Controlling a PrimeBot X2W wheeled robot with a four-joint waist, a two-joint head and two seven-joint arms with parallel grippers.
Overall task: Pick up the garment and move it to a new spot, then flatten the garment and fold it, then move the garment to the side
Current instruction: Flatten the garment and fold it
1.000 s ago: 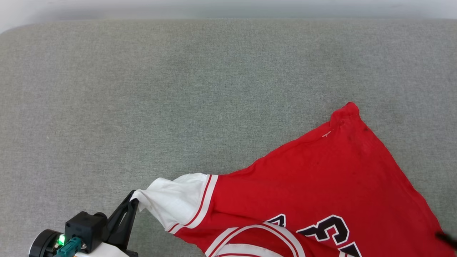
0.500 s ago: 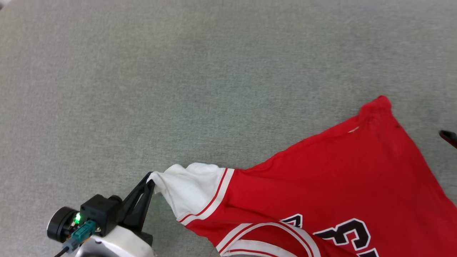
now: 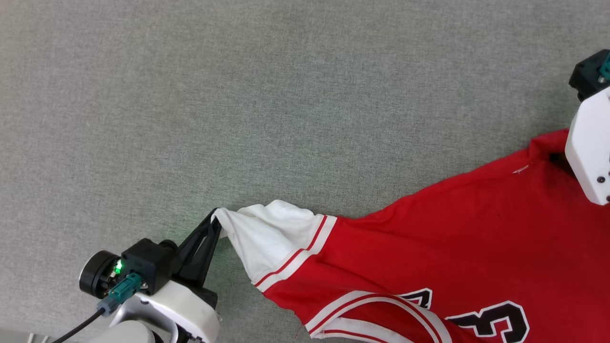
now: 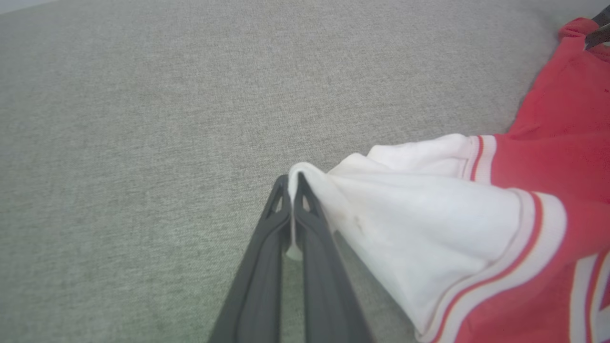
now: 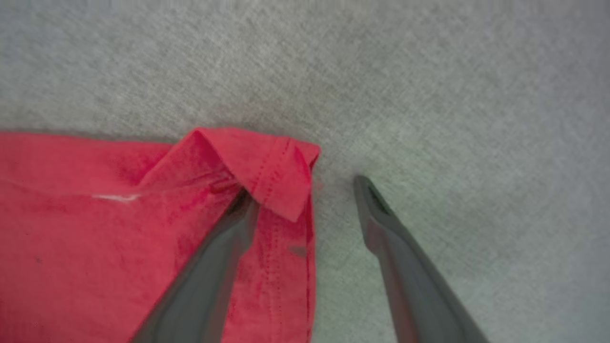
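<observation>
Left pincer [image 4: 291, 181]: shut tight on the tip of the white sleeve [image 3: 271, 233], which was slack.
Right pincer [image 5: 304, 188]: fingers wide apart, astride the folded red corner [image 5: 267, 162]; one tip under the fold, the other over bare bench.
Garment [image 3: 452, 228]: lay on the grey bench [image 3: 286, 95], near right, number print upward.

The left gripper [image 4: 291, 178] is pinched tight on the white sleeve tip of the garment [image 3: 452, 228] — its two dark fingers are pressed flat together. The left wrist [image 3: 176, 309] sits just off that sleeve end. The right gripper [image 5: 305, 188] is spread wide at the garment's red corner — one finger over the cloth, one off its edge. The right forearm [image 3: 588, 147] hangs above that corner.
</observation>
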